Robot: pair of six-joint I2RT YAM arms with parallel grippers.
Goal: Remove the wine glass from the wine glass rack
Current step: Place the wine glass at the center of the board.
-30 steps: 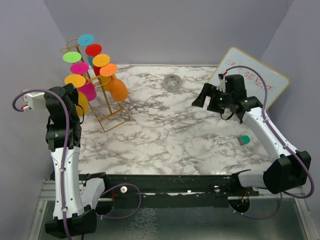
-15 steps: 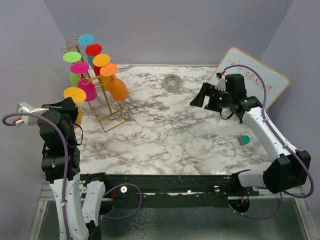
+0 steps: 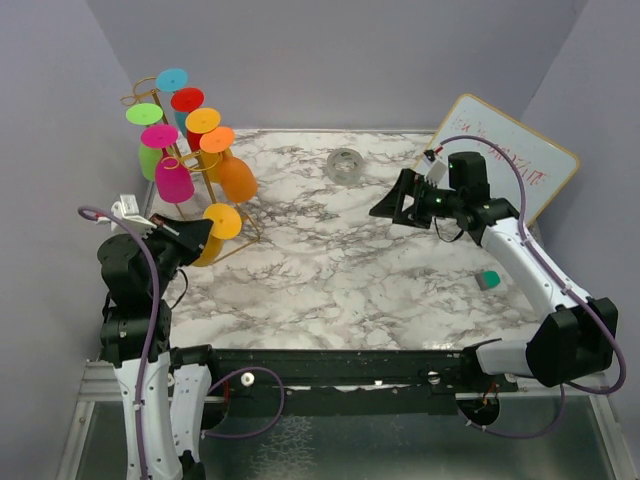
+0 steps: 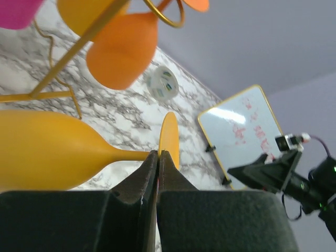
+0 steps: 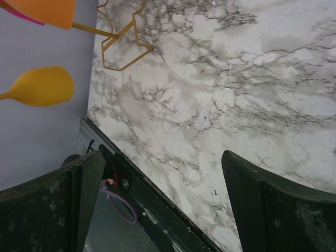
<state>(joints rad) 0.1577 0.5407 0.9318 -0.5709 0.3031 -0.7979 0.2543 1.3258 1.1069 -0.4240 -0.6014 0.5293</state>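
My left gripper (image 3: 197, 238) is shut on the stem of a yellow wine glass (image 3: 222, 221) and holds it lying sideways, clear of the rack, over the table's left side. The left wrist view shows its bowl (image 4: 42, 152) at left, its foot past the closed fingertips (image 4: 137, 181), and the gripper (image 4: 158, 155) pinching the stem. The gold wire wine glass rack (image 3: 214, 206) stands at the back left and carries several other coloured glasses, foot up. My right gripper (image 3: 388, 207) hangs open and empty above the table's right middle; it is also open in the right wrist view (image 5: 163, 178).
A white board (image 3: 512, 160) leans at the back right. A clear round roll (image 3: 345, 165) lies at the back middle. A small green block (image 3: 488, 280) lies at the right. An orange glass (image 4: 121, 52) hangs just beyond my left gripper.
My left arm has pulled the yellow glass off the rack, down toward the near edge and rightward. My right gripper has drifted a little left.
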